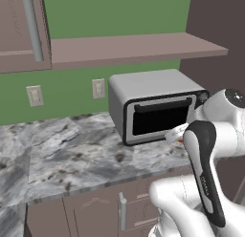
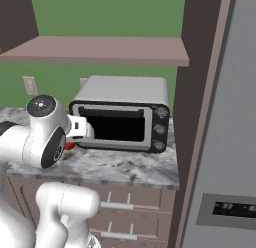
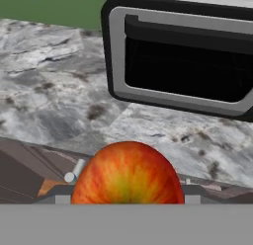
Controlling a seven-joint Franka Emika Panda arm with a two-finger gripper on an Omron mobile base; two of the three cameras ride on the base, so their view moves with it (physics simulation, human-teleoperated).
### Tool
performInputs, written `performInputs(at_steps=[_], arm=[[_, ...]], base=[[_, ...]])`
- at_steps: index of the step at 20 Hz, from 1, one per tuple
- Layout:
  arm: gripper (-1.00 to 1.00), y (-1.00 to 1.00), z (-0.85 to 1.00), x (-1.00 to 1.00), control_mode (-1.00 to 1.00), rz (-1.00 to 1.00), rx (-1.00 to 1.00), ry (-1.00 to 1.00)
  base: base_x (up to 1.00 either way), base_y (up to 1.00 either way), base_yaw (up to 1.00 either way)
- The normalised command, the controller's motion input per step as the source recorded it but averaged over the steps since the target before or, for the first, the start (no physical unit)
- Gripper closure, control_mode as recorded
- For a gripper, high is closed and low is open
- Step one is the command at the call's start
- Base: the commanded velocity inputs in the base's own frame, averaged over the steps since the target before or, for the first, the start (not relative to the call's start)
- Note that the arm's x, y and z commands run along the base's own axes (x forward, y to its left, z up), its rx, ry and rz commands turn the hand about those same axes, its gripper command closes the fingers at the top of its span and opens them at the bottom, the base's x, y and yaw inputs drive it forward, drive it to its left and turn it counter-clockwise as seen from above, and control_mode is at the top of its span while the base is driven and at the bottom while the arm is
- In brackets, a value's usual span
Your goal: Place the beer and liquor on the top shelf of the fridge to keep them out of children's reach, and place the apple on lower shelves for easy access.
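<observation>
My jaws are closed about halfway on the apple, the red-orange fruit sitting between them at six o'clock in the hand view, held above the marbled grey worktop. Beyond it, at twelve to two o'clock, stands the grey toaster oven with its dark door window facing me. In the right base view a sliver of the red fruit peeks out beside my white wrist, at nine o'clock from the toaster oven, which shows three round knobs down its right side. The grey fridge fills the right edge of that view, its door shut, with the dark display panel low on the door at four o'clock. In the left base view my arm rises at four o'clock, just in front of the toaster oven, and a brown wall shelf runs above it against the green wall. Brown cabinet drawers sit under the worktop.
</observation>
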Motion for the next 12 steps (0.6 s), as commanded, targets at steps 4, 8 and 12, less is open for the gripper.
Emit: performInputs(at_steps=[4, 8, 12], arm=[[1.0, 0.0, 0.46, -0.21, -1.0, 0.0, -0.03, 0.0], [1.0, 0.0, 0.24, -0.07, -1.0, 0.0, -0.02, 0.04], [1.0, 0.0, 0.15, -0.09, -1.0, 0.01, 0.0, 0.0]], base=[[0.0, 0.0, 0.0], [0.0, 0.0, 0.0], [0.0, 0.0, 0.0]])
